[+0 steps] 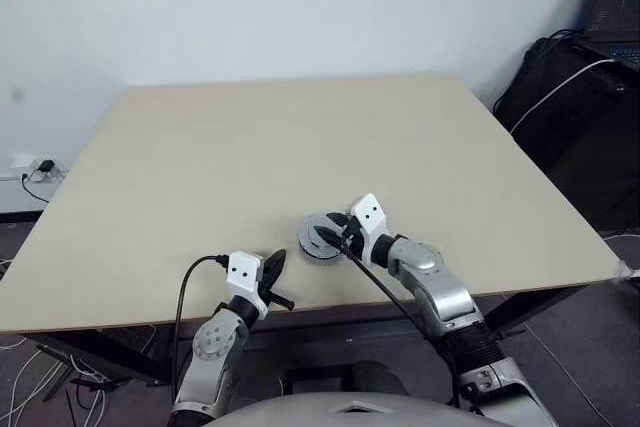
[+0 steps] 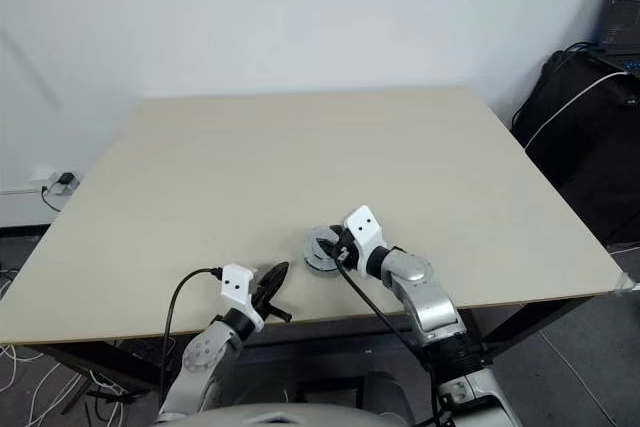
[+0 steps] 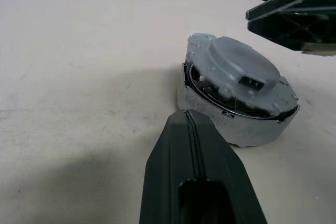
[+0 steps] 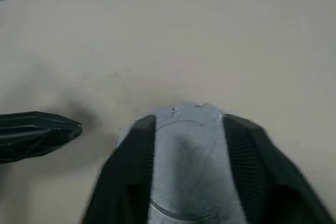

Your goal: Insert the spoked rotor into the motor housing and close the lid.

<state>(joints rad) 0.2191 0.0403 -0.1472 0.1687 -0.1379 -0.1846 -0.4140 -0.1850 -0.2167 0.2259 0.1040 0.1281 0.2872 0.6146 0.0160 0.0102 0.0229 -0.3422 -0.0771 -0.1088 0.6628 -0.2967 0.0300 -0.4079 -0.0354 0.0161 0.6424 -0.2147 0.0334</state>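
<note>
lid (image 3: 239,69) sits seemingly askew on motor housing (image 3: 247,124); right tool (image 4: 189,145) spread astride it, left tool (image 3: 197,177) pressed together.

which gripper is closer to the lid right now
Right. The right gripper has a finger on each side of the lid; the left gripper sits shut, apart from it, near the table edge.

Head stereo pair looks down over table (image 1: 300,147); wrist cameras close, both facing lid (image 3: 236,72).
</note>
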